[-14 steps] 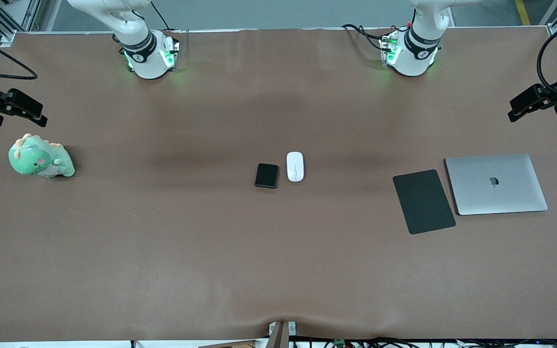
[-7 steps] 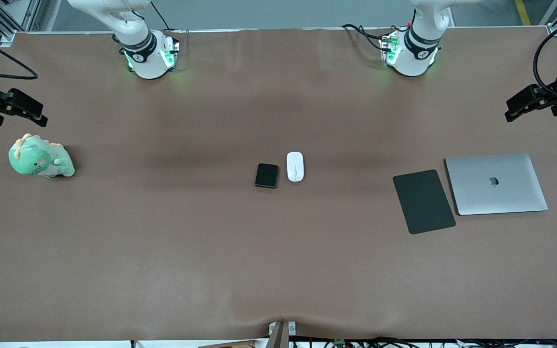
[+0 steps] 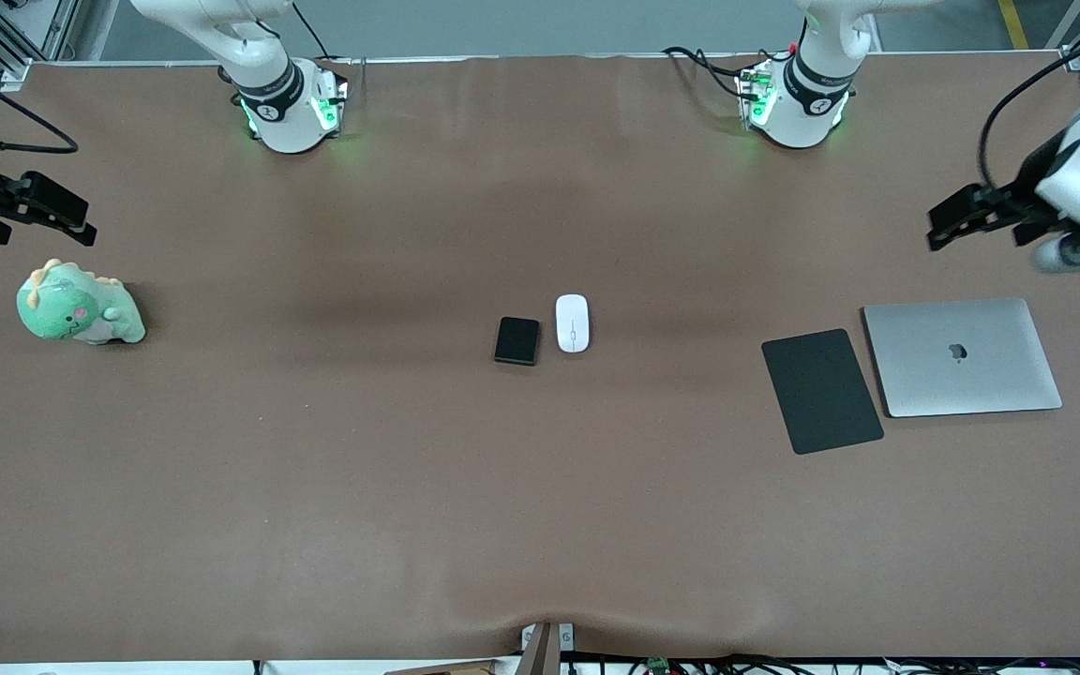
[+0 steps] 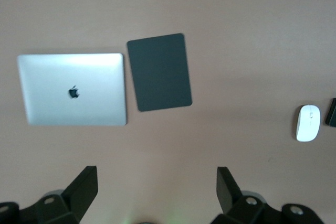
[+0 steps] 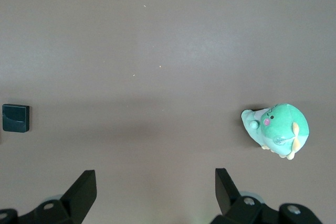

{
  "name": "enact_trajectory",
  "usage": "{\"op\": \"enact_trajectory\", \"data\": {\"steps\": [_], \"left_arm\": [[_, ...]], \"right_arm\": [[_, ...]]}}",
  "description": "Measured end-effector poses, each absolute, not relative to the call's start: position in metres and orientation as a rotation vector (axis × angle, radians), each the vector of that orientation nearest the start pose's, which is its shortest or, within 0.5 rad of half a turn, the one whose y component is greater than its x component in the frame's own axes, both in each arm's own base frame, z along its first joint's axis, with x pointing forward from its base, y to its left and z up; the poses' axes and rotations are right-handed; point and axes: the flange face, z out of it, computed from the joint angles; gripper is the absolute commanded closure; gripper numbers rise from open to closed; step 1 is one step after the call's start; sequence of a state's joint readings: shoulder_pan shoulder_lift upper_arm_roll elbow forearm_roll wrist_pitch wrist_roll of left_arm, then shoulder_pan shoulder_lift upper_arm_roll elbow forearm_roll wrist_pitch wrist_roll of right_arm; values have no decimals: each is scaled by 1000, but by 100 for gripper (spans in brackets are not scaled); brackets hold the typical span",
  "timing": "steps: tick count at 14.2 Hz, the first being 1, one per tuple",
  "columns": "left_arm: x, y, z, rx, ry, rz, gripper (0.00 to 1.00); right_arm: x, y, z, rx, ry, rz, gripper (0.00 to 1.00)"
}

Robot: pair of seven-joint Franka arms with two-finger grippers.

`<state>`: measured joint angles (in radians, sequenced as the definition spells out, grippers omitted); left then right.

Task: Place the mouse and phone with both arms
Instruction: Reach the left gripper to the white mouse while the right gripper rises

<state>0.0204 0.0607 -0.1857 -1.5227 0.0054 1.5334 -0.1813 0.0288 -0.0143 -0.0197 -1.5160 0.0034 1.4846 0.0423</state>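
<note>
- Small white oval glossy mouse (image 3: 572,322) with a thin grey centre line, flat on the brown table (image 3: 315,469) about midway between the two arms' ends; untouched.
- Small black glossy rectangular phone (image 3: 517,340) with rounded corners, just beside the mouse toward the right arm's end, a narrow gap between them, slightly nearer the front camera; also untouched.
- Paired at mid-table, probably so that each arm can reach one item without crossing the other.
- Left gripper (image 3: 957,217) up in the air over bare table at the left arm's end, above the strip between the closed silver laptop (image 3: 962,356) and the arm bases; fingers spread wide and holding nothing, as the left wrist view shows with both fingers (image 4: 81,187) well apart.
- Right gripper (image 3: 57,216) in the air at the right arm's end, over table beside the green plush dinosaur toy (image 3: 76,307); fingers (image 5: 81,190) likewise wide apart, nothing between them.
- Large matte black flat pad (image 3: 821,390) just beside the laptop on its mid-table side, nothing on it; likely a target spot for the mouse, as a guess only.
- Judged stage: very start, neither item grasped; each arm well apart from its likely target and needing a long reach toward mid-table.
- Risk: narrow gap between mouse and phone, so a finger lowered between them could nudge the neighbour.
</note>
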Motion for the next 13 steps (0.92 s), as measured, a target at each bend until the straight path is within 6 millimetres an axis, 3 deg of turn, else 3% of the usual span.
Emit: {"op": "enact_trajectory", "data": {"steps": [3, 7, 10, 13], "left_arm": [[575, -149, 552, -3154, 11, 51, 0], [576, -238, 485, -3172, 8, 72, 0], [562, -319, 430, -3181, -65, 80, 0], [541, -389, 374, -3180, -145, 50, 0]], "right_arm": [[543, 14, 648, -3138, 28, 34, 0], [547, 51, 638, -3135, -78, 51, 0], [548, 81, 636, -3135, -112, 39, 0], [549, 82, 636, -3135, -89, 24, 0]]}}
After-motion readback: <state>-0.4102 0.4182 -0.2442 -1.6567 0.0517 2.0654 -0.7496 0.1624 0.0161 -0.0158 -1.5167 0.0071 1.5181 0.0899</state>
